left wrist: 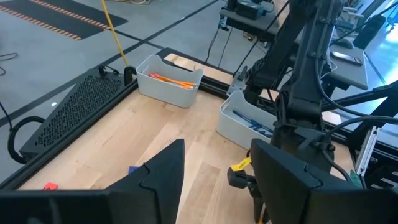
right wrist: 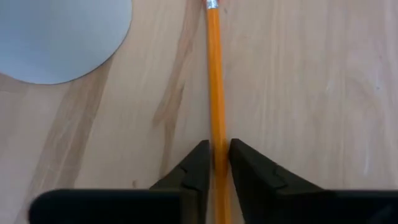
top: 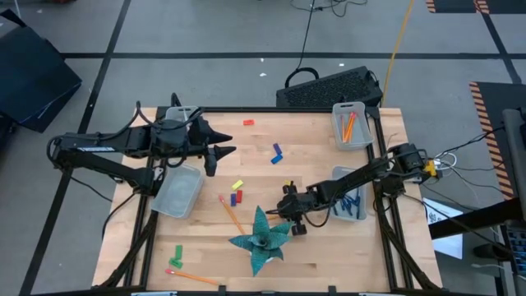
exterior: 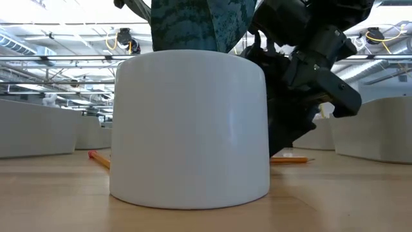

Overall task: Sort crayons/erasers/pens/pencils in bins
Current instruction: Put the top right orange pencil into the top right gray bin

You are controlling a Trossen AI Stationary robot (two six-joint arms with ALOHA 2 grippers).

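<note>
Down beside the plant pot (exterior: 190, 129), the right gripper (right wrist: 215, 160) has its fingers nearly shut around a pencil (right wrist: 215, 81) lying flat on the bench (top: 320, 247), gripping near the middle, probably so the length stays balanced when lifted. Its likely home is the far bin (top: 352, 125) already holding orange pencils. The left gripper (top: 220, 150) waits spread open and empty by another bin (top: 177, 191).

On the table (top: 320, 255), a plant pot (exterior: 190, 129) stands near the front edge, with a pencil (right wrist: 216, 81) just right of it between the right gripper's (right wrist: 214, 165) fingertips. Two bins (top: 352, 125) sit along the right side, one holding pencils, the other pens (top: 352, 204).
</note>
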